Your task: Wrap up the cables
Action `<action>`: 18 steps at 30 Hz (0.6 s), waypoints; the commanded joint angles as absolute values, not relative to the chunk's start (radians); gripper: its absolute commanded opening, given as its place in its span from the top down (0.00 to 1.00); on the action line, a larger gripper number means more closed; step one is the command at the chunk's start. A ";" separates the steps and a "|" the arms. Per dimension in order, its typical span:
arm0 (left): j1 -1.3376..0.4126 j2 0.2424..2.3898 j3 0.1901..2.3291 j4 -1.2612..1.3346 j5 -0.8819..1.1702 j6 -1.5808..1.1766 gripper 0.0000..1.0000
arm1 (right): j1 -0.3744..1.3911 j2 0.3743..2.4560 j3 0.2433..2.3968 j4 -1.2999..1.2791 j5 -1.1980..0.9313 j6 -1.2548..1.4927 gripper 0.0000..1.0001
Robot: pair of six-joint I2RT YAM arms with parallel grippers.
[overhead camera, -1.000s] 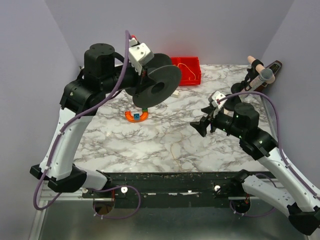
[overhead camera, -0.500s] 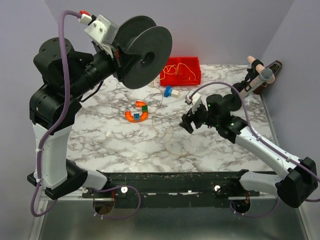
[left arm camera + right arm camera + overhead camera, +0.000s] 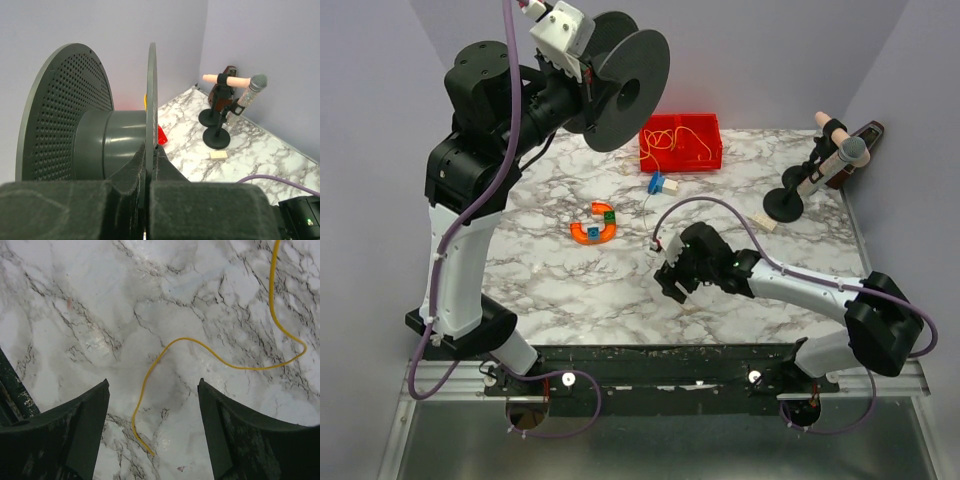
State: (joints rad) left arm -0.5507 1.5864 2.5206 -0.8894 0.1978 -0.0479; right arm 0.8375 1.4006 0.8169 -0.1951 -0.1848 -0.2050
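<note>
Bin, red plastic, rectangular (image 3: 695, 163), sits at the far edge of the white marble table (image 3: 550, 280). Inside it is a loose tangle of thin yellow-orange cables (image 3: 675, 135). One strand leaves over the front wall and runs past a small blue-and-white block (image 3: 663, 184) toward my right side; it is too faint to trace all the way from above.

My right pincer (image 3: 152, 390) is low over the marble at the near middle, fingers spread wide, holding nothing. The free end of the cable (image 3: 142, 410) lies flat on the table in the gap between my two fingers, closer to the left one, and I can't see it touching either. From that tip it climbs, arcs over to the right beyond my right finger (image 3: 235, 435), then bends up out of the wrist view.

My left pincer (image 3: 150, 165) is raised high at the far left, well apart from the cables. Its pads are pressed together on the thin flange of a black perforated plastic spool (image 3: 620, 90), held on edge with its hub hole facing sideways.

Also on the marble: an orange U-shaped toy piece (image 3: 592, 230) left of centre and a microphone on a black stand (image 3: 820, 170) at the far right.
</note>
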 commanded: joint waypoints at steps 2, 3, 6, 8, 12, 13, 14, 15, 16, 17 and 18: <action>-0.548 1.583 2.602 -0.825 0.141 -0.005 1.00 | 0.917 1.434 0.824 -0.192 -0.012 -0.129 0.22; -0.548 1.588 2.608 -0.822 0.144 -0.005 1.00 | 0.917 1.452 0.862 -0.230 -0.006 -0.079 0.21; -0.548 1.598 2.629 -0.821 0.144 -0.012 1.00 | 0.917 1.515 0.936 -0.265 0.078 0.046 0.21; -0.548 1.604 2.641 -0.816 0.147 -0.021 1.00 | 0.917 1.535 0.936 -0.244 0.133 0.115 0.21; -0.548 1.609 2.645 -0.813 0.175 -0.023 1.00 | 0.917 1.580 0.900 -0.146 0.152 0.190 0.22; -0.548 1.609 2.642 -0.815 0.181 -0.023 1.00 | 0.919 1.597 0.900 -0.124 0.135 0.187 0.22; -0.548 1.609 2.643 -0.815 0.189 -0.023 1.00 | 0.919 1.623 0.910 -0.112 0.124 0.186 0.22; -0.548 1.609 2.643 -0.815 0.190 -0.023 1.00 | 0.919 1.649 0.922 -0.114 0.129 0.186 0.23; -0.548 1.609 2.643 -0.813 0.193 -0.025 1.00 | 0.919 1.669 0.930 -0.117 0.136 0.187 0.23; -0.548 1.608 2.642 -0.810 0.195 -0.028 1.00 | 0.919 1.684 0.936 -0.117 0.146 0.192 0.24; -0.548 1.606 2.642 -0.807 0.196 -0.031 1.00 | 0.919 1.695 0.940 -0.112 0.141 0.190 0.24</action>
